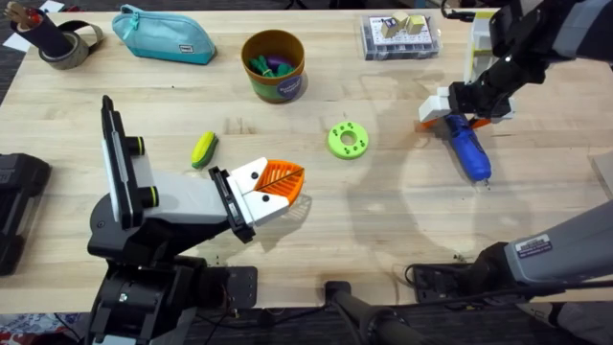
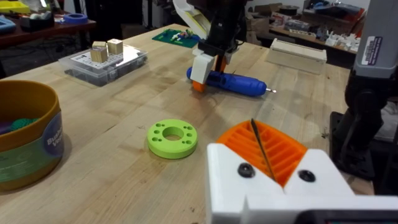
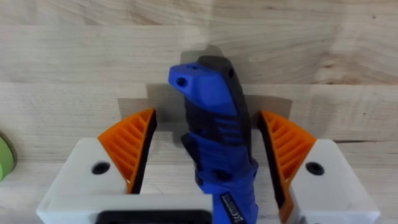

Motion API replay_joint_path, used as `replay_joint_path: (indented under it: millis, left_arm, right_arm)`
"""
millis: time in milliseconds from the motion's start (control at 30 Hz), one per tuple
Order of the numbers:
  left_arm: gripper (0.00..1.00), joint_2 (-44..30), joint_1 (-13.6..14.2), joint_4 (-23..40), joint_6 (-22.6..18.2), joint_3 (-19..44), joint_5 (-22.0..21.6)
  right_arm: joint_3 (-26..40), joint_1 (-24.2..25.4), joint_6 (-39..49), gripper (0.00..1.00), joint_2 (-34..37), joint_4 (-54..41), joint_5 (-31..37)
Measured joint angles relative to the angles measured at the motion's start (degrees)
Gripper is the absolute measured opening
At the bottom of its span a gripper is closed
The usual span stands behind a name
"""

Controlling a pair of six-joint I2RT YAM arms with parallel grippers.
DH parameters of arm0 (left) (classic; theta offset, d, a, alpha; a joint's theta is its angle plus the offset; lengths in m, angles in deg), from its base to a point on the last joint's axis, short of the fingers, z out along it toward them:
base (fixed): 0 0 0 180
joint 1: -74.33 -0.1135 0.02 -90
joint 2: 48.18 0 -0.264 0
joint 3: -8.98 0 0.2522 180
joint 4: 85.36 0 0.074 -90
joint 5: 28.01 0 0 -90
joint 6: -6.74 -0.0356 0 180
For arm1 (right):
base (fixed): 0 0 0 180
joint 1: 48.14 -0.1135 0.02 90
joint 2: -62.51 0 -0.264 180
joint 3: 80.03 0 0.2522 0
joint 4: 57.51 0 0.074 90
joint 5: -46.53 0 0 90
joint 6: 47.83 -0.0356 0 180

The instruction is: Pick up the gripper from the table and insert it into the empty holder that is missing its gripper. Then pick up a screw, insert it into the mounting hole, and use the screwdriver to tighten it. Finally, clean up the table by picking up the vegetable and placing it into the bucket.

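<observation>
Your right gripper (image 1: 458, 107) sits low over the butt end of the screwdriver (image 1: 469, 151), which lies flat on the table (image 1: 383, 211) at about 2 o'clock from the middle of the overhead view, its thin tip pointing back toward you. From the right wrist, the orange pads (image 3: 132, 146) stand wide apart on either side of the blue handle with clear gaps, so nothing is clamped; that straddle looks like the set-up for a squeeze across the handle. The right arm reaches far forward, wrist pitched down. Your left gripper (image 1: 283, 182) is pressed closed on nothing, its arm folded low near its base. The vegetable (image 1: 204, 149) lies at 9 o'clock, the bucket (image 1: 273, 65) at 11.
</observation>
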Motion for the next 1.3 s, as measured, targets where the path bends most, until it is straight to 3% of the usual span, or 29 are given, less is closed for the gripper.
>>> replay_joint_path:
  millis: [367,733,1067,1300]
  left_arm:
    - [0.011,-0.02,-0.01,-0.03,0.02,0.00,0.14]
    - [0.011,-0.03,-0.01,0.00,0.03,0.00,0.17]
    - [0.011,-0.03,-0.01,0.00,0.02,0.00,0.17]
    - [0.011,-0.03,-0.01,0.00,0.02,0.00,0.17]
  right_arm:
    - [0.64,-0.01,1.21,0.975,-1.30,-5.35,0.15]
    - [2.03,-0.01,4.22,0.975,-16.71,-9.64,0.13]
    - [2.01,0.57,9.76,0.975,-13.63,-6.43,0.08]
    - [1.97,0.59,11.23,0.975,-7.82,-5.77,0.02]
